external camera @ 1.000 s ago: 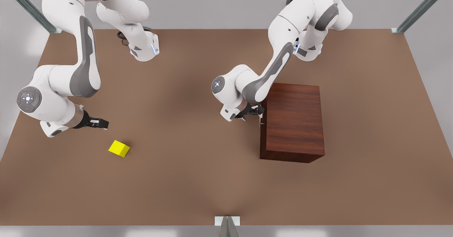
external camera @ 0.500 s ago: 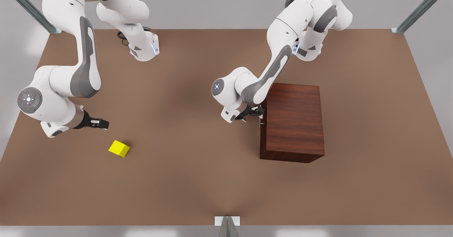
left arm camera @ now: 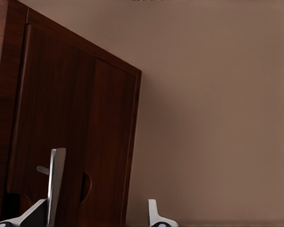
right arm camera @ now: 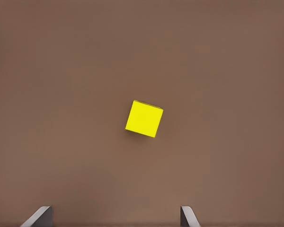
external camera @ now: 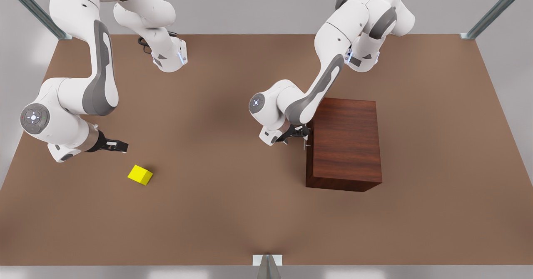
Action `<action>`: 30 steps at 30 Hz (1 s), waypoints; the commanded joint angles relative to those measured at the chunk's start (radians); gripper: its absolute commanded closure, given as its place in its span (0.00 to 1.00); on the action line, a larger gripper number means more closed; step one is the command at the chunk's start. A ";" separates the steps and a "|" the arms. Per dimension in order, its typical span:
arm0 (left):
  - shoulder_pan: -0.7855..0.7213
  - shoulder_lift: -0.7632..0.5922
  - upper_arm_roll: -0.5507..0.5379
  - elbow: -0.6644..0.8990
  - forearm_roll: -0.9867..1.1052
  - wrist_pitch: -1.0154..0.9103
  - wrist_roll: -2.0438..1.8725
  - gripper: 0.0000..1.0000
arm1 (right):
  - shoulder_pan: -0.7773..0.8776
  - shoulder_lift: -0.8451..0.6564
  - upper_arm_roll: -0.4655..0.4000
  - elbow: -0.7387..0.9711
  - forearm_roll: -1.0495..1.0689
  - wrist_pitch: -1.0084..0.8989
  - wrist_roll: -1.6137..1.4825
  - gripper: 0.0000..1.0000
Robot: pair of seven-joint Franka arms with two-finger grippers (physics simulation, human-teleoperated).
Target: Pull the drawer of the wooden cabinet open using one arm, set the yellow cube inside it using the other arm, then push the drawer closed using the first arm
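Left gripper (external camera: 303, 134) is at the cabinet's front face, the side facing the front view's left, right up at the handle (external camera: 307, 144). In the left wrist view its fingers (left arm camera: 154, 215) are spread wide, with the silver handle (left arm camera: 55, 182) just inside one fingertip and nothing pinched yet, so it grips nothing. The handle bar runs along the drawer (left arm camera: 61, 142) front, across the gap between the fingers, so closing should catch it; the pull then has to go straight away from the wooden cabinet (external camera: 344, 143), toward the front view's left. The drawer looks just barely open, slightly proud of the cabinet front. The gripper sits toward the far end of the handle rather than its middle, so the pull may skew a little, judging by the front view. Right gripper (external camera: 118, 145) waits well apart on the front view's left, hovering above the brown table (external camera: 216, 212), fingers (right arm camera: 187, 216) wide open and empty. The yellow cube (external camera: 140, 174) lies on the table just nearer the camera than that gripper, turned a bit off square to the fingers (right arm camera: 144, 118). The right arm is clearly the nearer one for the cube, the left for the drawer.
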 commanded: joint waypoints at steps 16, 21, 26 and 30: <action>0.011 -0.005 0.000 0.023 -0.057 0.014 0.004 0.00 | 0.000 0.004 0.000 0.000 -0.001 0.000 -0.002 0.00; 0.012 -0.003 0.000 0.023 -0.085 0.017 0.004 0.00 | 0.000 0.004 0.000 0.000 -0.001 0.000 0.000 0.00; 0.023 -0.003 -0.002 0.020 -0.094 0.027 0.012 0.00 | 0.000 0.004 0.000 0.000 -0.001 0.000 0.000 0.00; 0.018 -0.001 -0.002 0.021 -0.094 0.057 0.015 0.00 | 0.000 0.004 0.000 0.000 -0.001 0.000 -0.002 0.00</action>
